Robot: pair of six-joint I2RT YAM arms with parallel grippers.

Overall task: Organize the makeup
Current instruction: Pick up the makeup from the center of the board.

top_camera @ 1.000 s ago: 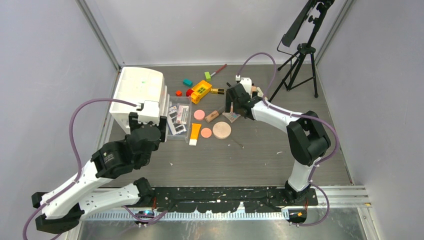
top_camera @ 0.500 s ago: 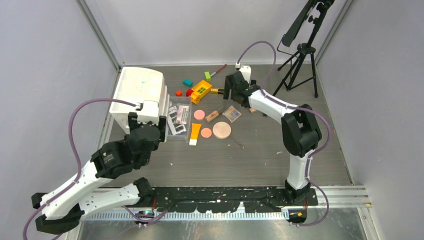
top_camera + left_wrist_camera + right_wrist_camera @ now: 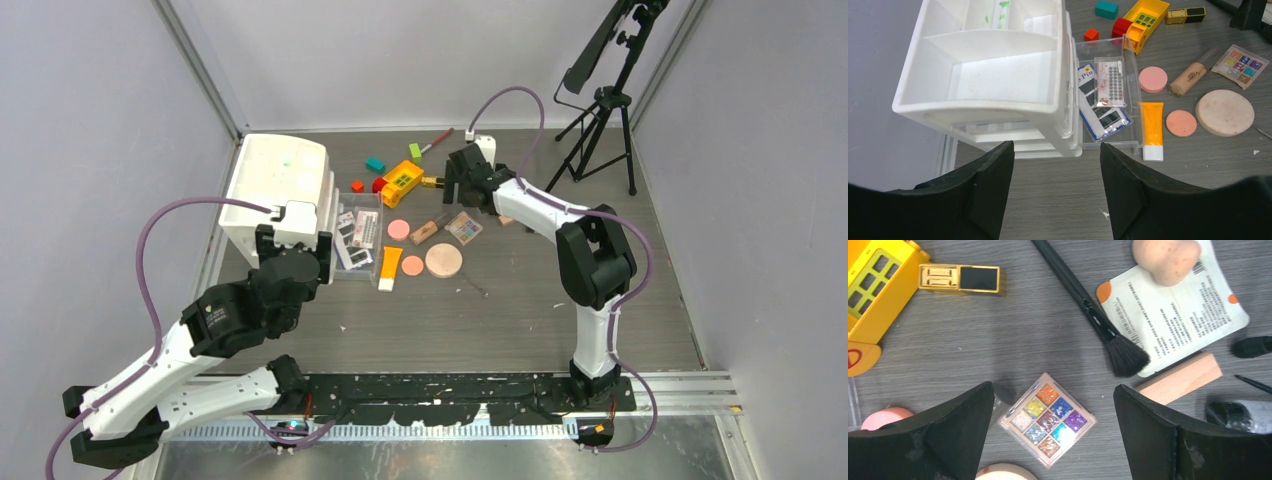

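Note:
The makeup lies mid-table. An eyeshadow palette (image 3: 1048, 419) lies flat between and below my open, empty right gripper (image 3: 1053, 392), untouched; it also shows from above (image 3: 463, 228). A black brush (image 3: 1088, 310) and a gold-black lipstick (image 3: 959, 278) lie beyond it. An orange tube (image 3: 1152, 130), a pink compact (image 3: 1153, 79), a peach compact (image 3: 1181, 123), a large round beige compact (image 3: 1224, 112) and a beige tube (image 3: 1189, 78) lie right of the white organizer (image 3: 978, 65). Its clear drawer (image 3: 1133, 95) is pulled out and holds lash packs. My left gripper (image 3: 1057, 150) is open and empty in front of the organizer. A red pencil (image 3: 436, 141) lies far back.
A yellow-and-red toy brick (image 3: 400, 181), a teal block (image 3: 375, 165), a green block (image 3: 415, 152) and a red block (image 3: 357, 186) sit at the back. A printed sachet (image 3: 1173, 310), a beige sponge (image 3: 1165, 257) and a wooden block (image 3: 1180, 379) lie by the brush. A tripod (image 3: 600, 110) stands back right.
My right gripper has moved from low over the palette toward the back of the table. The palette lies uncovered in the same place. The left arm has not moved.

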